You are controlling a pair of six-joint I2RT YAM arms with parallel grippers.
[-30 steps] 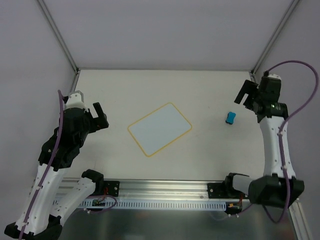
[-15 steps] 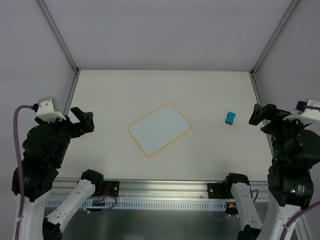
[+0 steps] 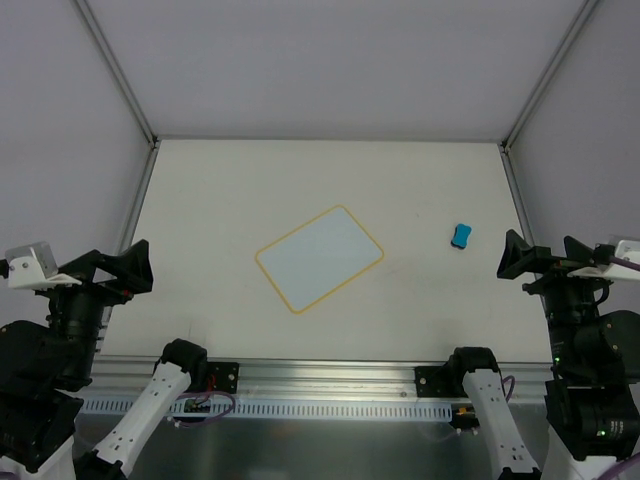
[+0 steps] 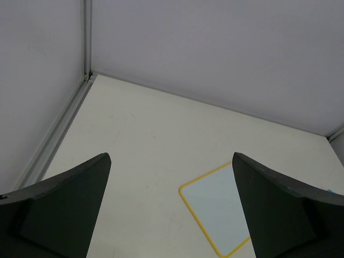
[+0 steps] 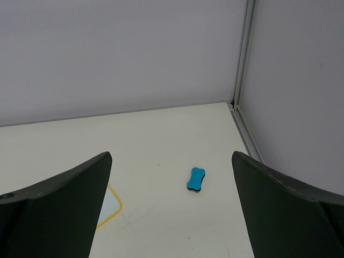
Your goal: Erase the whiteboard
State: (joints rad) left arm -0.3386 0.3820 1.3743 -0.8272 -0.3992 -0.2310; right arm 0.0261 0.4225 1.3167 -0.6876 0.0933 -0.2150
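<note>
Arms retracted: left claw (image 3: 118, 268) 8 o'clock, right claw (image 3: 545, 258) 4 o'clock, both released; whiteboard (image 3: 319, 258) blank; park clear of eraser (image 3: 460, 235).

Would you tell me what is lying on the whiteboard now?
Nothing: the whiteboard shows bare white, no marks visible. The blue eraser lies apart on the table. What the board covers is hidden.

lab test booth: plain white walls (image 3: 300, 60), aluminium rail (image 3: 330, 373).
</note>
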